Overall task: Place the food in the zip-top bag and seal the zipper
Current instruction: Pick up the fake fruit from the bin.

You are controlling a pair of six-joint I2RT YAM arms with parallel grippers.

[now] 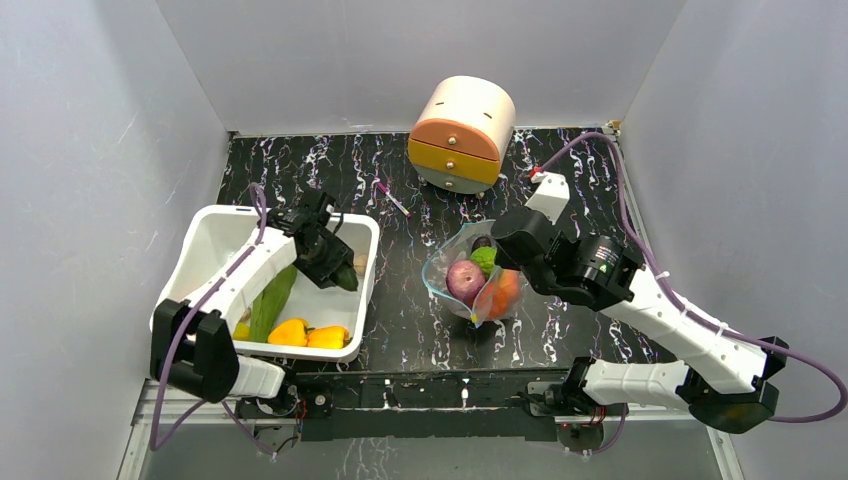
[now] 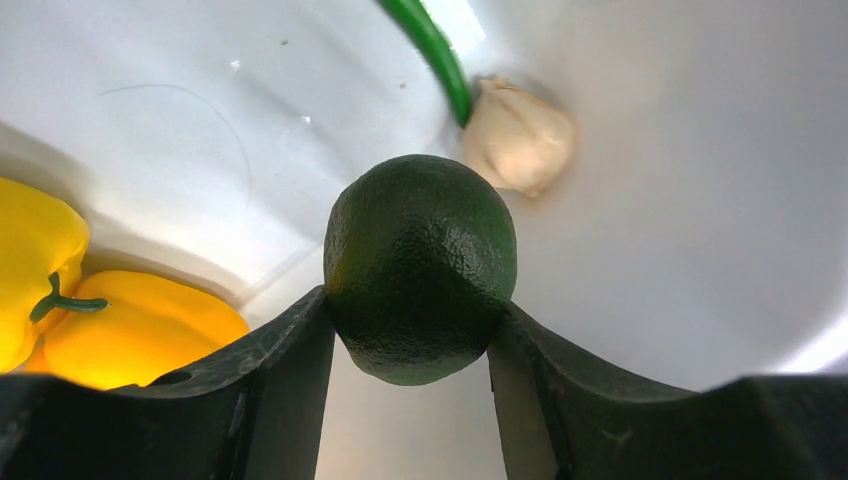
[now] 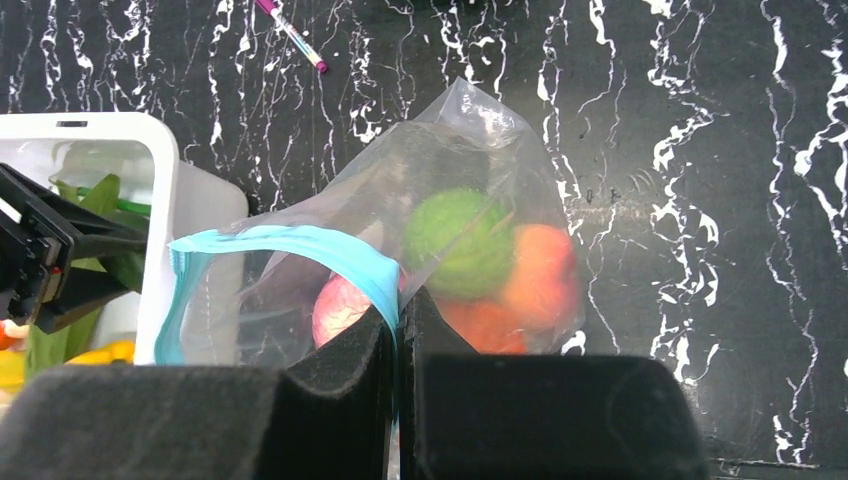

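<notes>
arms (image 1: 245, 275): white shells, black joints | cables (image 1: 575, 142): thin purple

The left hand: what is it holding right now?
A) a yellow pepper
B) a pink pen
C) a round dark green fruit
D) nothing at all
C: in the left wrist view, the left hand has the dark green fruit pinched between its two fingers, while the yellow peppers lie untouched in the white tub.
</notes>
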